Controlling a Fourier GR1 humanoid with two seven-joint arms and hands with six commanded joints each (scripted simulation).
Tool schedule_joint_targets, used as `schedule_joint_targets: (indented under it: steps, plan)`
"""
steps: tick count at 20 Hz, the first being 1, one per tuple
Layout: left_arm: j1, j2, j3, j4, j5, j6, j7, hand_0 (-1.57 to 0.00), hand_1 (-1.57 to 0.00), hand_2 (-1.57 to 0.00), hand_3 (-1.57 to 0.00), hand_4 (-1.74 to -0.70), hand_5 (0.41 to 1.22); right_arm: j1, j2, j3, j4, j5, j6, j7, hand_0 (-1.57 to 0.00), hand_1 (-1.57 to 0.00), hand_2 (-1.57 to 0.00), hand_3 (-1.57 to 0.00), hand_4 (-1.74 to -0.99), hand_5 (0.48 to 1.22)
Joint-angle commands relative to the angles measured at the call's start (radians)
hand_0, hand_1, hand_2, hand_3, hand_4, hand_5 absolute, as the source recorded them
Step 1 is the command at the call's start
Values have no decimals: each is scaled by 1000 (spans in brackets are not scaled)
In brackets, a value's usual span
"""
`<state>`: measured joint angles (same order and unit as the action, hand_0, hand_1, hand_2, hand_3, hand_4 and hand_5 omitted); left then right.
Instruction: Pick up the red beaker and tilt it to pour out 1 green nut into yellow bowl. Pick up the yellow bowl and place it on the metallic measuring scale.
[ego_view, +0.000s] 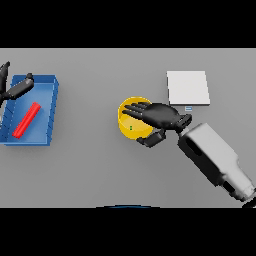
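Note:
The yellow bowl (131, 126) stands at the middle of the table with a small green nut (131, 127) inside it. My right hand (162, 116) lies over the bowl's right side. Its fingers reach straight across the top of the bowl and its thumb (151, 140) sits beside the bowl's lower right wall; the hand is open. The red beaker (26, 120) lies on its side in the blue tray (49, 107) at the left. My left hand (18, 89) hovers open over the tray's far left corner. The metallic measuring scale (187, 87) sits just behind and to the right of the bowl.
The scale has a small display (188, 108) at its near edge, close to my right wrist. My right forearm (215, 157) crosses the table's lower right part. The blue tray's walls surround the beaker.

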<state>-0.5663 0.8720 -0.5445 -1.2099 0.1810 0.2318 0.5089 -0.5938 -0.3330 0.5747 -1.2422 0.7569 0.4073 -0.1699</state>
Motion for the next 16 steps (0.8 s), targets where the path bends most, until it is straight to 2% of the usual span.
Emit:
schedule_joint_targets:
  steps: [1,5,7,11,13,14,15,16]
  plan:
    - [5,-4,-2,0,3,-3,-6,1,1,1,1,-795,734,-5,3,6,7,-2,14,-4,1,1,1,1,-1270,678]
    - [3,0,5,2,11,-8,2,1,1,1,1,-799,737,-39,-2,30,62,18,43,-8,1,1,1,1,-1300,671]
    - [3,3,4,2,12,-13,2,1,1,1,1,-798,736,-41,7,50,63,27,60,-4,1,1,1,1,-1306,681]
    - [-6,-9,-1,2,2,-1,3,1,1,1,1,-793,729,-68,32,70,101,45,69,20,1,1,-4,-11,-1308,729]
    - [2,-3,1,6,4,-6,-10,1,1,1,1,-792,725,-69,36,79,121,57,66,29,-16,-40,-68,-94,-1339,784]
    - [5,5,5,-6,7,-3,-9,1,1,1,1,-792,723,-63,37,91,108,71,57,43,-93,-107,-133,-160,-1362,820]
    - [5,-2,5,-2,8,1,-7,1,1,1,1,-793,722,-66,33,95,112,73,57,28,-258,-236,-233,-249,-1387,900]
    - [8,0,6,-3,11,2,1,1,1,1,1,-793,723,-68,25,95,104,69,70,17,-508,-437,-388,-359,-1425,964]
